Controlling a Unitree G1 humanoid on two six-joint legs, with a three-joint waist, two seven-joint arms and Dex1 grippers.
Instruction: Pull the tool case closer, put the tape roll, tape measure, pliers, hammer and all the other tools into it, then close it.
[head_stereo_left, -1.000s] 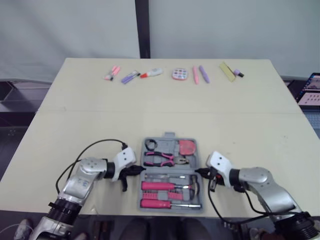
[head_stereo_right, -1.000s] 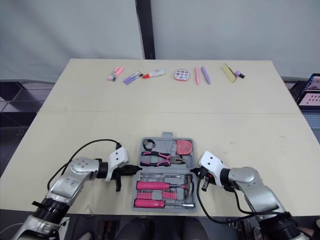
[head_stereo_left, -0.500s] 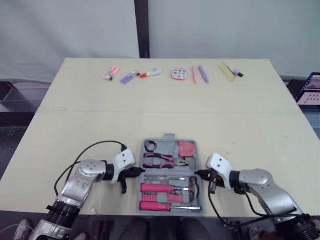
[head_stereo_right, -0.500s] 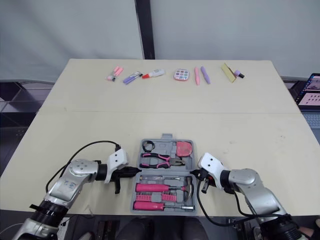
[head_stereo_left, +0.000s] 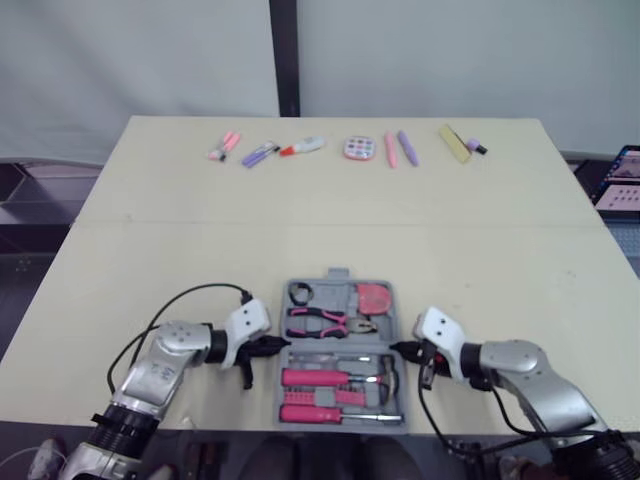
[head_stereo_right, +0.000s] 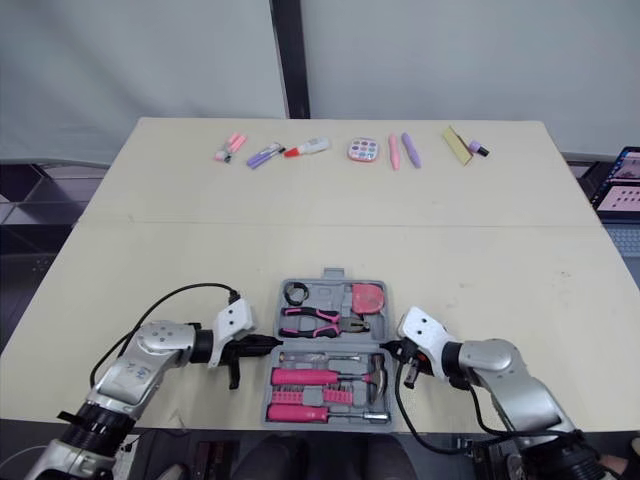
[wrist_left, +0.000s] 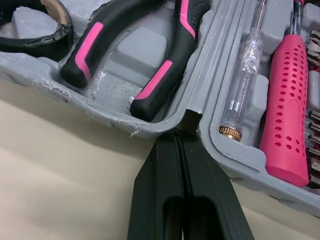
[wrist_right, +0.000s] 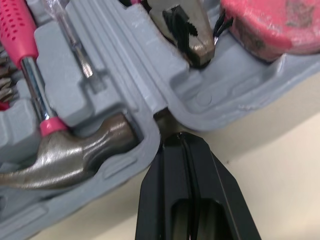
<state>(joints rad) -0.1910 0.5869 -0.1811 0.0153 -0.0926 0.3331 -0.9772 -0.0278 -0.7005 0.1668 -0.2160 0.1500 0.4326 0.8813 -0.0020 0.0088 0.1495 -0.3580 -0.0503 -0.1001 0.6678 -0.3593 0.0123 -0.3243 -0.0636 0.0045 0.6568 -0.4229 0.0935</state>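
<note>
**Change noted.** Against the view one second ago, the tool case (head_stereo_left: 338, 272) sits slightly nearer the near edge of the table (head_stereo_left: 200, 260), and its sides look a little squarer to that edge. The left gripper (head_stereo_left: 278, 345) and right gripper (head_stereo_left: 402, 348) have come back with it by the same small amount. The row of markers (head_stereo_left: 258, 153) at the far edge sits where it did, so the camera has not shifted and the case itself has moved.

**Grippers.** Each gripper has its two fingers pressed flat together with nothing between them. The left wrist view shows the left tips lodged in the hinge notch on the left side of the case. The right wrist view shows the right tips at the matching notch on the right side. Neither grips the case; judged from this, they drag it by the notches.

**Case and contents.** The case lies fully open, centred at the near edge between the two grippers.
- Far half: tape roll (head_stereo_left: 301, 292), pliers (head_stereo_left: 325, 320) and tape measure (head_stereo_left: 374, 295).
- Near half: a pink-handled screwdriver, a clear-handled screwdriver, hammer and bits (wrist_right: 65, 155).

No loose tool is seen on the table.

**Bearing on the task.** The pull and the loading appear done, and closing is outstanding. The near rim is already very close to the table edge, so further dragging risks an overhang.
</note>
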